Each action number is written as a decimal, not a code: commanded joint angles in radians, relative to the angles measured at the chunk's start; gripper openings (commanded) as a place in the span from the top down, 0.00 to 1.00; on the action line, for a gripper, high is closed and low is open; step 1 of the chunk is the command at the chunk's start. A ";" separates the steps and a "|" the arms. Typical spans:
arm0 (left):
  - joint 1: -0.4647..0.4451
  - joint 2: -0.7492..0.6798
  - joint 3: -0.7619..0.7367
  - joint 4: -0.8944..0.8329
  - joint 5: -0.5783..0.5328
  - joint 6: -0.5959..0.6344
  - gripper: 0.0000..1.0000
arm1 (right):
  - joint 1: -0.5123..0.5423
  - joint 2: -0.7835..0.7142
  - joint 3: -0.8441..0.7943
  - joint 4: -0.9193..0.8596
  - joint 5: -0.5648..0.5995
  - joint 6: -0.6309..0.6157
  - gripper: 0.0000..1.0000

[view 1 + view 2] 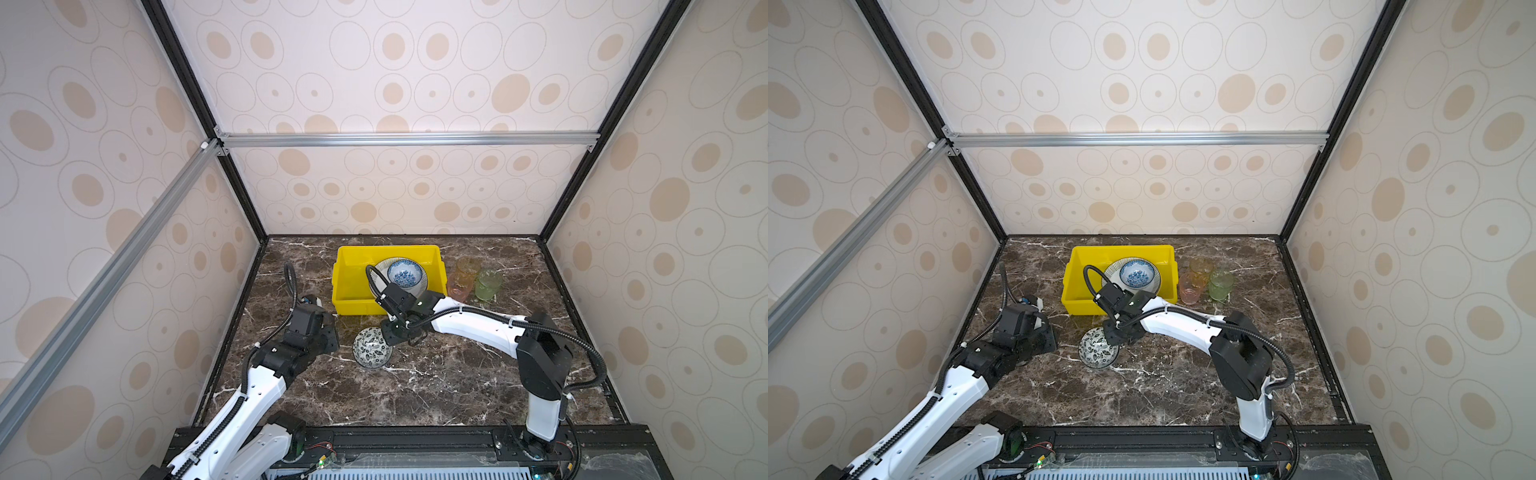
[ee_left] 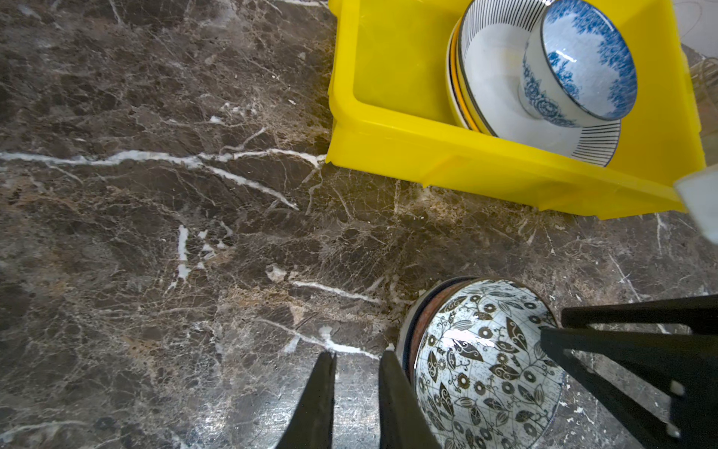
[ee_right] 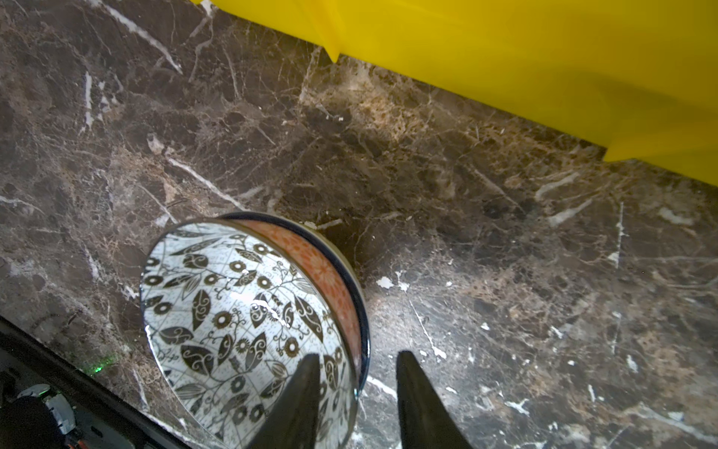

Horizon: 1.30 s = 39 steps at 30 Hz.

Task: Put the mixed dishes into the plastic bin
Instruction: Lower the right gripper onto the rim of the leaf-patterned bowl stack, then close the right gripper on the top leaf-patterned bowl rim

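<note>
Right claw low over the black-white bowl, jaws apart and astride its wall: one finger inside, one outside, neither pressing on the rim yet. Nested in an orange-patterned bowl with a dark blue rim, both mouth up on the brown marble surface, near the front wall of the yellow plastic bin but apart from it. Left claw at the other side of the same two bowls, jaws nearly together with only a narrow strip of marble between them (nothing held), both fingers well above the surface and left of the bowls, not touching. Inside the bin, toward its right end: a stack of plates with a striped-rim plate on top, and on that a blue-floral bowl, mouth up. Outside, just right of the bin, in a close cluster on the surface: an amber cup, a pink cup, a green cup.
</note>
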 commanded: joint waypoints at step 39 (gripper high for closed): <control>0.023 0.019 -0.007 0.032 0.012 0.010 0.79 | 0.034 0.078 0.078 -0.070 0.056 0.002 0.93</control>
